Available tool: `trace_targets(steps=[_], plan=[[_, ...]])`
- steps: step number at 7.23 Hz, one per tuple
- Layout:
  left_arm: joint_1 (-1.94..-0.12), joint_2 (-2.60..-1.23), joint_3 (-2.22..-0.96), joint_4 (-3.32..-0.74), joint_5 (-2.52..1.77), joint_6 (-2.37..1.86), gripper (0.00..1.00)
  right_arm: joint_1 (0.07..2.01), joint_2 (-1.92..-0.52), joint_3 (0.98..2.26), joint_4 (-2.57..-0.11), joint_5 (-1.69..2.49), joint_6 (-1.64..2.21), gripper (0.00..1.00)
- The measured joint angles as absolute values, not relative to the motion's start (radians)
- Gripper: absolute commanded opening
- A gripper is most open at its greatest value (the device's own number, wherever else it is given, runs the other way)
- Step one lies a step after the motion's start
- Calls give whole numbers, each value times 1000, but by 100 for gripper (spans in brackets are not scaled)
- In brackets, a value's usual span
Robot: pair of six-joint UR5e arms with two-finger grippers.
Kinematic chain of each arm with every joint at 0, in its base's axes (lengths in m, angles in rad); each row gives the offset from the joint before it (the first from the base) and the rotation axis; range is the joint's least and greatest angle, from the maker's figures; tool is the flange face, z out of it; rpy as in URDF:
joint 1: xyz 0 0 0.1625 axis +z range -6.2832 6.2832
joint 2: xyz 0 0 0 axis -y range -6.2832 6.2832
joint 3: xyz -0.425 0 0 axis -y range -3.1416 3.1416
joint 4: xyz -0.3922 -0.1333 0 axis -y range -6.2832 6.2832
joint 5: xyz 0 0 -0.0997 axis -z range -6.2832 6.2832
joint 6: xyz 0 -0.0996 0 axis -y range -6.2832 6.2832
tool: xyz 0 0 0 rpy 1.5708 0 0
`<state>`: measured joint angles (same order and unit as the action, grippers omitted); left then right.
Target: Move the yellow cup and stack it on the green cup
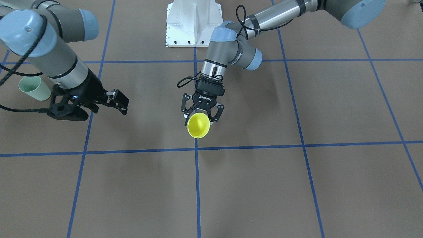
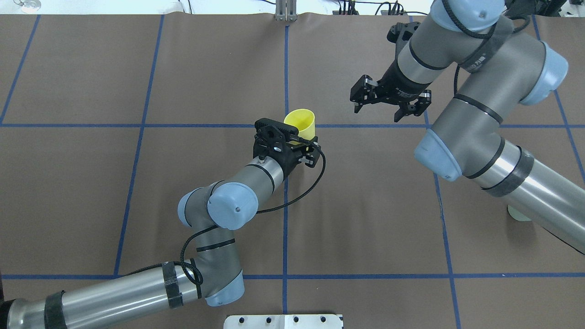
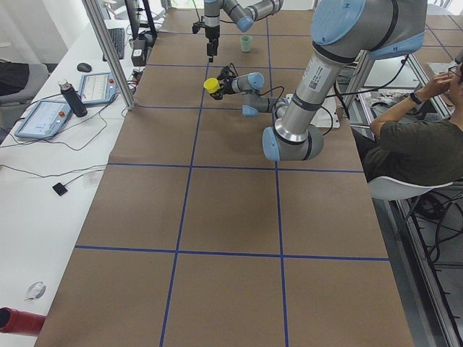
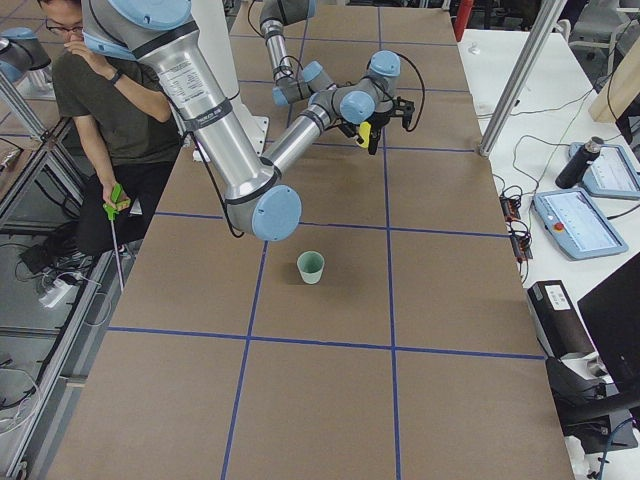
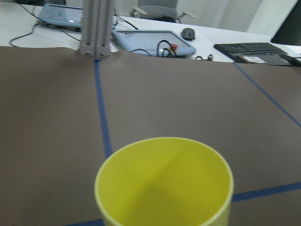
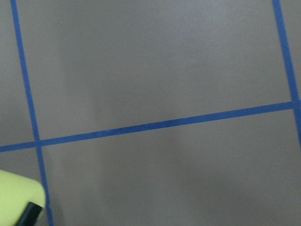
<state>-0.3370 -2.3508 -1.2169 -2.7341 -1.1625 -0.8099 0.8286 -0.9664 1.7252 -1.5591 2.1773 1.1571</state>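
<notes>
yellow cup [image 1: 198, 125]: hanging tipped over the table's middle.
left claw [image 1: 199, 116]: squeezing the yellow cup's sides.
right claw [image 2: 377, 113]: spreading wide, holding nothing.
green cup [image 1: 34, 87]: standing far off, near the right arm.
feel: probably light, smooth and bendy, so pinching the sides gently is looking best.

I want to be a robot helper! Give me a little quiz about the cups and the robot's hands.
1. Fill in: the right gripper is ____ and holds nothing.
2. What holds the yellow cup up in the air? A) left gripper B) right gripper C) nothing, it stands on the table
3. True or false: the green cup stands upright, apart from the yellow cup.

Key: 1 open; 2 A; 3 true.
</notes>
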Motion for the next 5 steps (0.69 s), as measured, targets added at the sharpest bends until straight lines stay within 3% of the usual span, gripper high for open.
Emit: trace_targets(steps=[5], plan=[[-326,-2342,-1178,-2935,-1199,-510,18,771,-947,1698,-1468,2175,1147,100]])
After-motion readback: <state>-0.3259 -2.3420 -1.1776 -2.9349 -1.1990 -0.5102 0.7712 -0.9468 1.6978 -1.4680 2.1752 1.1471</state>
